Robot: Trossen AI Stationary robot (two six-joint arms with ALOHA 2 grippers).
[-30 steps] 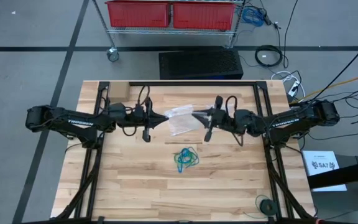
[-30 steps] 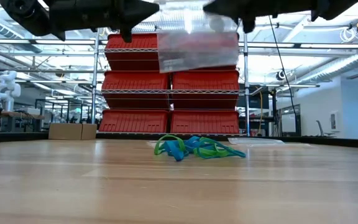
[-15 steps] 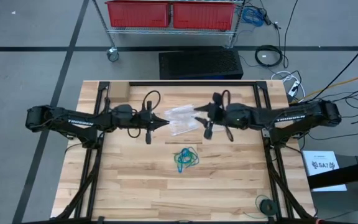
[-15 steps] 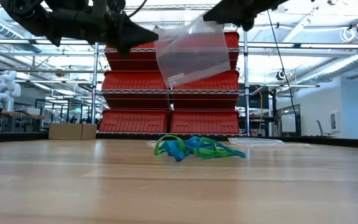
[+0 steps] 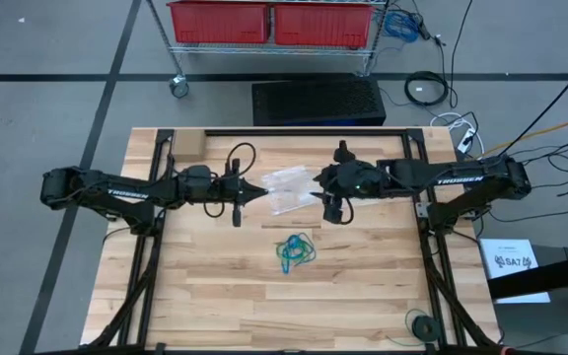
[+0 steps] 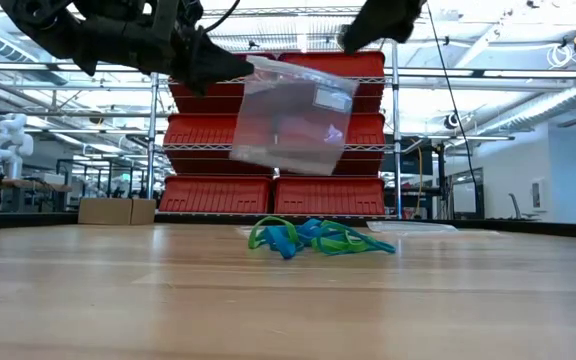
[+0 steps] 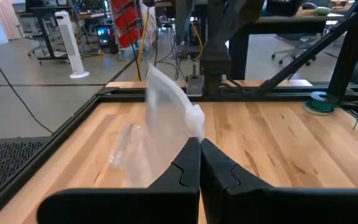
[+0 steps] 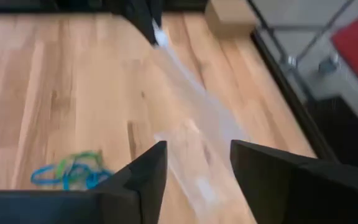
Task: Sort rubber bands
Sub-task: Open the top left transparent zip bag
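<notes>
My left end effector (image 6: 213, 72) pinches one corner of a clear, floppy plastic bag (image 6: 288, 115) above the worktop (image 5: 215, 286). My right end effector (image 8: 194, 171) gapes wide, holding nothing. The bag could slip from that single thin grip. The rubber bands (image 5: 295, 250), thin green and blue loops, lie tangled below.

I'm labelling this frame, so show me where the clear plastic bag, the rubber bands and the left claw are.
clear plastic bag (image 6: 290, 118): low view, middle of the hanging sheet.
rubber bands (image 5: 295, 250): high view, centre of the tangled pile.
left claw (image 5: 263, 191): high view, fingertips shut on the bag's edge.
</notes>
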